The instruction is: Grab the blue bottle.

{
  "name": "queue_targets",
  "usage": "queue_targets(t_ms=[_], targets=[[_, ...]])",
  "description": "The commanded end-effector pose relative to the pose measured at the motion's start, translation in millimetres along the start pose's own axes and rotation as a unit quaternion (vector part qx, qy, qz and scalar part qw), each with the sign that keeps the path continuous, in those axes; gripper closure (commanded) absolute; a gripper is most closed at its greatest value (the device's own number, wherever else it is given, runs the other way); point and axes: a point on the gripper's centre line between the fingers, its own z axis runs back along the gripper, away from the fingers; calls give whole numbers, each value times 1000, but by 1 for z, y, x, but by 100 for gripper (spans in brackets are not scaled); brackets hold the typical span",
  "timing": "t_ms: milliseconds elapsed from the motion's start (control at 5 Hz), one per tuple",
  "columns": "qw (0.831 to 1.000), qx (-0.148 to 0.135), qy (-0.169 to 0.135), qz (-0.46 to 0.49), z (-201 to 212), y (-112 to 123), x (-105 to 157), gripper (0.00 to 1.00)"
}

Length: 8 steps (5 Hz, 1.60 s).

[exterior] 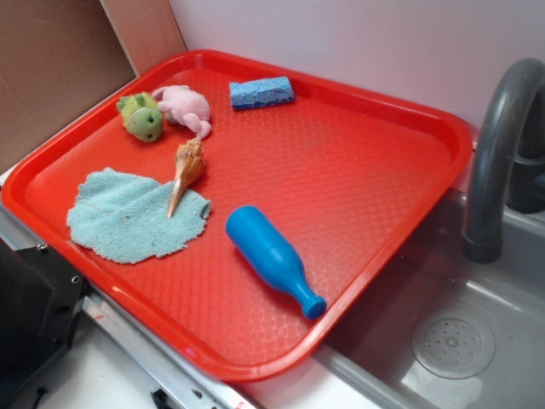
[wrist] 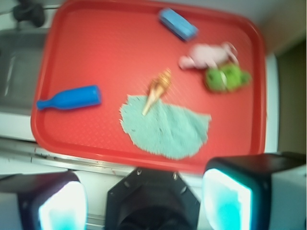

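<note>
While you look through the exterior view, you see no tool at all: only the red tray [exterior: 375, 111] fills the frame, with the bottle [exterior: 271, 257] lying on its side in the lower middle, its cap pointing toward the lower right, near the tray's rim. To its left lies the teal cloth [exterior: 132, 213], with a shell [exterior: 187, 170] resting partly on the cloth's upper edge. In the upper left sit a green toy [exterior: 140, 116] and a pink toy [exterior: 189, 106], touching each other, and the sponge [exterior: 261, 92] lies near the tray's top rim. At the right edge you see a grey faucet [exterior: 498, 145] over a sink [exterior: 451, 345]; the faucet's right side is cut off.

Only the wrist view shows you the tool [wrist: 144, 201]: its two fingers [wrist: 62, 203] fill the lower corners, spread wide apart with nothing between them, well short of the tray. There the bottle sits at the left of the frame, cap toward the left edge. That view is blurred, so the toys' shapes are hard to make out.
</note>
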Motion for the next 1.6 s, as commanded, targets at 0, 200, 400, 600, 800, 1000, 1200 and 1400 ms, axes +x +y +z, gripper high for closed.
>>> queue_targets(t_ms=[0,200,400,600,800,1000,1200,1400], targets=[[972,29,-1,-233,-9,-10,25,0],[936,9,6,-351,-21,-19,45,0],[885,1,20,-466,-34,-33,62,0],[818,22,27,-574,-51,-53,67,0],[739,15,42,-673,-75,-74,64,0],[710,33,63,-701,-104,-86,62,0],[726,21,81,-682,-136,-93,63,0],[716,-21,98,-691,-171,-102,67,0]])
